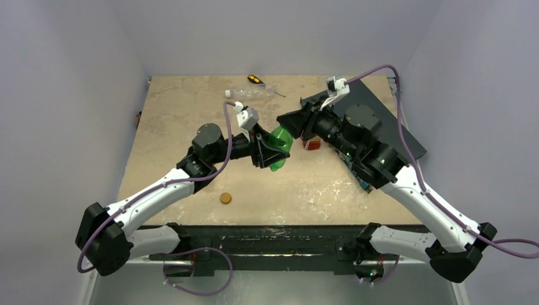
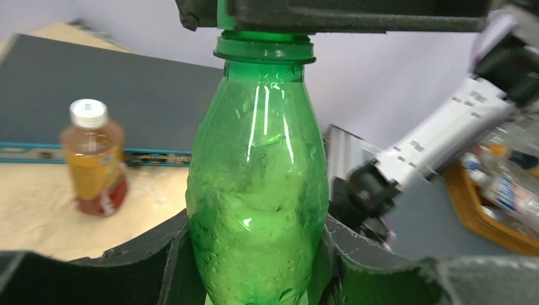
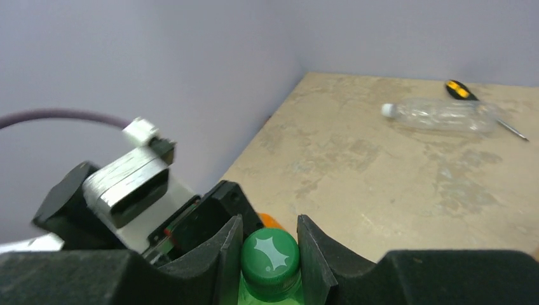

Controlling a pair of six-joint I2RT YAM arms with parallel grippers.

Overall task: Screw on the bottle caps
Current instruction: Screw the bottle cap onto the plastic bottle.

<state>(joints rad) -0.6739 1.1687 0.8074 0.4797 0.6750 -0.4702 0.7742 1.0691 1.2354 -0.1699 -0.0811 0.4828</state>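
Green cap (image 3: 270, 254) sits on the green bottle (image 2: 257, 190) my left fingers (image 2: 146, 264) clamp; my right fingers (image 3: 314, 254) pinch the cap. Orange cap (image 1: 225, 198) lies loose at seven o'clock.

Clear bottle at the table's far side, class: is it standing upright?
No, the clear bottle lies on its side next to the screwdriver.

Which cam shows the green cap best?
Right wrist: green cap seen top-on inside the right claw. Left wrist shows only the green bottle up to its neck ring; that claw covers the cap. Top external: hidden there too.
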